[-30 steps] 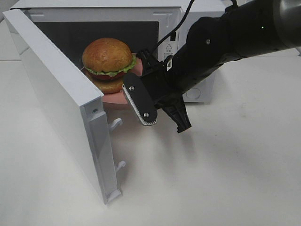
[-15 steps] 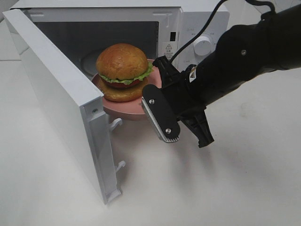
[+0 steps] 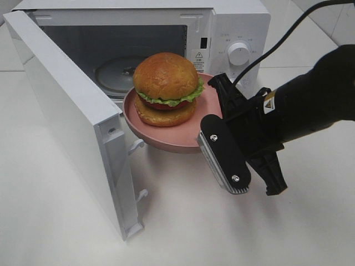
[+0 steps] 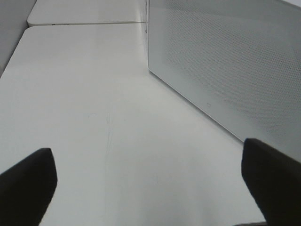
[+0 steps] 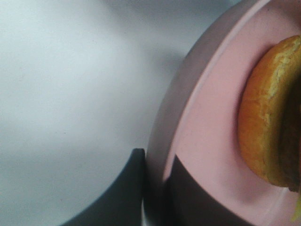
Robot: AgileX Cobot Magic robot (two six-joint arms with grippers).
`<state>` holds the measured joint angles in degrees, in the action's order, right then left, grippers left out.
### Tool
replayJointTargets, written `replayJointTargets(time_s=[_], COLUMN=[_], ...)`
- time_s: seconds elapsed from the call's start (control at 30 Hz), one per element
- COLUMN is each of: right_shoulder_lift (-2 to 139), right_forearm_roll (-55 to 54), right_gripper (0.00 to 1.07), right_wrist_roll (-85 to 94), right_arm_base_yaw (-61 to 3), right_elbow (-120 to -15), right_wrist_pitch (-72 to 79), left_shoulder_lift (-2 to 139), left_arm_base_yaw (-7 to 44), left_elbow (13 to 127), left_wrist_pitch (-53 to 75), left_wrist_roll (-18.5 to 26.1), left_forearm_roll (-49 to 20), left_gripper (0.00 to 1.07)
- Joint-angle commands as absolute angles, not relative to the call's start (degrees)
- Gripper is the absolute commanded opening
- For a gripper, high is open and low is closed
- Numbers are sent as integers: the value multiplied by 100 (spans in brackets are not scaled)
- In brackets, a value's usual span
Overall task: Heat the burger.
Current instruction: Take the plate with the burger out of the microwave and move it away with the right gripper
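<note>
From high above, the right hand (image 3: 212,115) grips the rim of a pink plate (image 3: 183,138) carrying the burger (image 3: 166,88), held just outside the open microwave (image 3: 233,27). The left wrist view shows the left hand (image 4: 150,181) spread wide above the white bench (image 4: 94,117). The right wrist view shows the fingers (image 5: 188,193) pinching the plate's rim.

My right gripper (image 3: 213,124) pinches the pink plate (image 3: 183,138), which hangs in front of the microwave (image 3: 233,27) mouth with the burger (image 3: 166,88) aboard. The open door (image 3: 72,127) walls off one flank. Bare table (image 3: 222,233) lies below and toward the near edge. My left fingers (image 4: 28,181) stand wide apart over clear tabletop beside the door's outer face.
</note>
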<state>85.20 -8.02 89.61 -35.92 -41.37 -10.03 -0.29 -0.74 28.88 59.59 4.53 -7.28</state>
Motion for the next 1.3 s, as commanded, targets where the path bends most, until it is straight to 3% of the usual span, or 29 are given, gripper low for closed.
replayJointTargets(time_s=[0.03,0.73,1.3], right_shoulder_lift=[8050,6211,4864], right_forearm_roll=[-854,-665,1398], right_gripper=[0,0,1], right_wrist_roll=[8955,8543,6062], right_arm_base_yaw=[-3570,-3570,-3570], right_elbow=[-3839,-2687,-2532], right_wrist_pitch=[-630,-1215,-2687], left_shoulder_lift=[-143,-143,-143], left_arm_base_yaw=[-80,-80,-80], left_elbow=[2871,2871,2871], left_wrist_pitch=[5947,5947,5947], left_wrist_roll=[447,447,447], left_forearm_roll=[-716,-716,-716], left_gripper=[100,100,100])
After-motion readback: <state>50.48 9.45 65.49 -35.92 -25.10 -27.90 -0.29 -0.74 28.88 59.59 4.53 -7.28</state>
